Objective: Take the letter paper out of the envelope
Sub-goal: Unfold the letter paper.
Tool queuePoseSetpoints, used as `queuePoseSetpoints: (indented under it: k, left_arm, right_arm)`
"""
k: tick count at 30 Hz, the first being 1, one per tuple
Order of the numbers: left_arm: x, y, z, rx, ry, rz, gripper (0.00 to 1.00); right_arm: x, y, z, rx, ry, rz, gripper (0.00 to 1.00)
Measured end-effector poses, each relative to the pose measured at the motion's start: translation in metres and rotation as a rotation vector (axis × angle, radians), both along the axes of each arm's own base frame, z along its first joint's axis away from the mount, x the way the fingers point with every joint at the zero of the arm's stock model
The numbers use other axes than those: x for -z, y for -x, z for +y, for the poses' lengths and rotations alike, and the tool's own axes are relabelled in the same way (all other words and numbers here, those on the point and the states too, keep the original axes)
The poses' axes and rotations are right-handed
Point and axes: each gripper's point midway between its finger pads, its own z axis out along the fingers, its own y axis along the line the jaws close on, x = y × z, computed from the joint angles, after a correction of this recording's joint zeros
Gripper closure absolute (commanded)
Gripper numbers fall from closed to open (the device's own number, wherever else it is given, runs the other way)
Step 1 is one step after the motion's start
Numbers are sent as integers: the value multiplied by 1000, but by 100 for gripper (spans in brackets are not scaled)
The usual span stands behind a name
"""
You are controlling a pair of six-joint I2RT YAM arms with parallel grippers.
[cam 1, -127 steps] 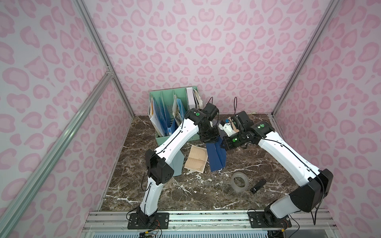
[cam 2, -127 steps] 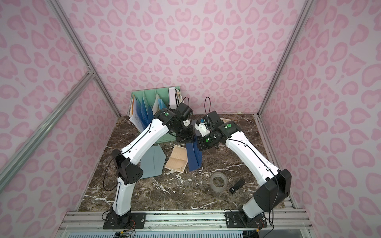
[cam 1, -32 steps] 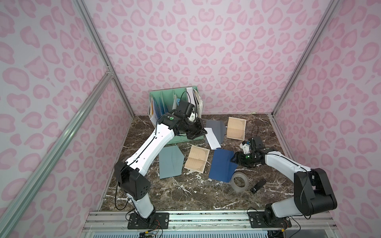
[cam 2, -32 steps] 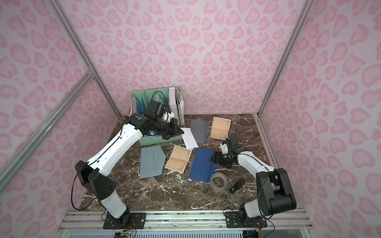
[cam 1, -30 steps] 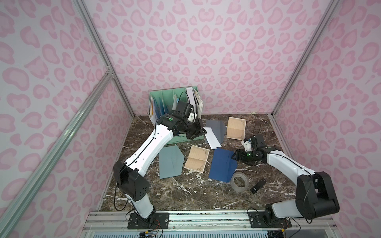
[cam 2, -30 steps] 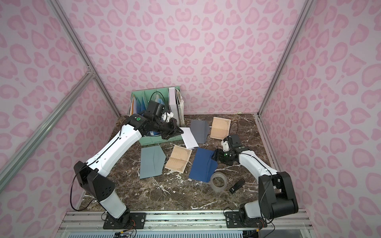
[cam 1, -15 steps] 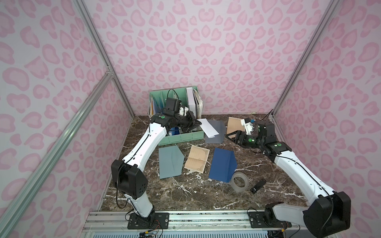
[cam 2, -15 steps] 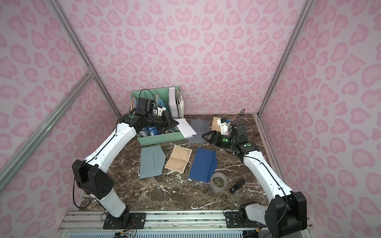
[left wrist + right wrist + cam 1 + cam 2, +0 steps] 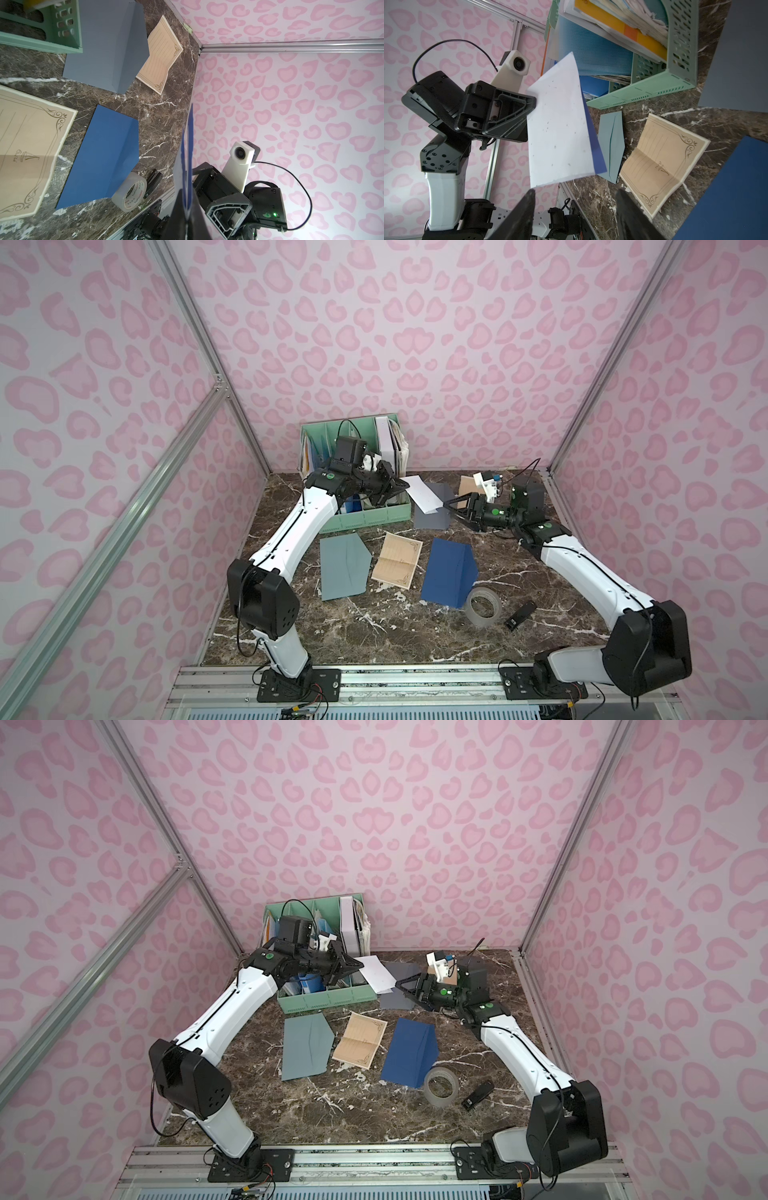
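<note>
My left gripper (image 9: 401, 485) (image 9: 355, 965) is shut on one edge of the folded white speckled letter paper and holds it in the air beside the file rack. A dark blue layer (image 9: 593, 145) (image 9: 190, 128) shows along one long side of the paper; I take it for part of the same folded sheet. The left wrist view shows the letter paper edge-on, running out of the shut jaws (image 9: 188, 218). My right gripper (image 9: 451, 508) (image 9: 402, 988) (image 9: 575, 193) is open, its tips just short of the paper's free end, touching nothing.
A green file rack (image 9: 365, 518) stands at the back left. On the marble lie a grey envelope (image 9: 432, 516), a teal envelope (image 9: 343, 568), a tan lined sheet (image 9: 397, 558), a dark blue envelope (image 9: 449, 572), a tape roll (image 9: 482, 608) and a small black object (image 9: 519, 614).
My right gripper has left the dark blue envelope on the table, risen and swung back to the white letter paper's free end, its jaws narrowing a little. The left gripper lifted the paper slightly.
</note>
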Motion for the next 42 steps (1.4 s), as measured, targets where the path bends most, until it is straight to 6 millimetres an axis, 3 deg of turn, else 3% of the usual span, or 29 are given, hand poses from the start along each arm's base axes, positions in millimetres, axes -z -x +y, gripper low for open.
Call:
queuePoseSetpoints:
  k: [17,26,33,38,42]
  left_arm:
    - [4,-1,-10,-1,23,16,100]
    - [5,-2,-20,0,42,8,100]
    - [0,-7,-27,-25,71,5,100]
    - [4,-8,-38,-25,79,15,100]
    - [4,-5,-45,-16,85,14,100]
  right_arm:
    - [0,-12,9,-9,-86,42,48]
    - [-21,-13,11,-7,-157,34,53]
    - [-24,-11,16,-21,-160,31,55]
    - [-21,-10,21,-30,-154,38,63]
    - [-23,-14,21,-16,-149,32,85]
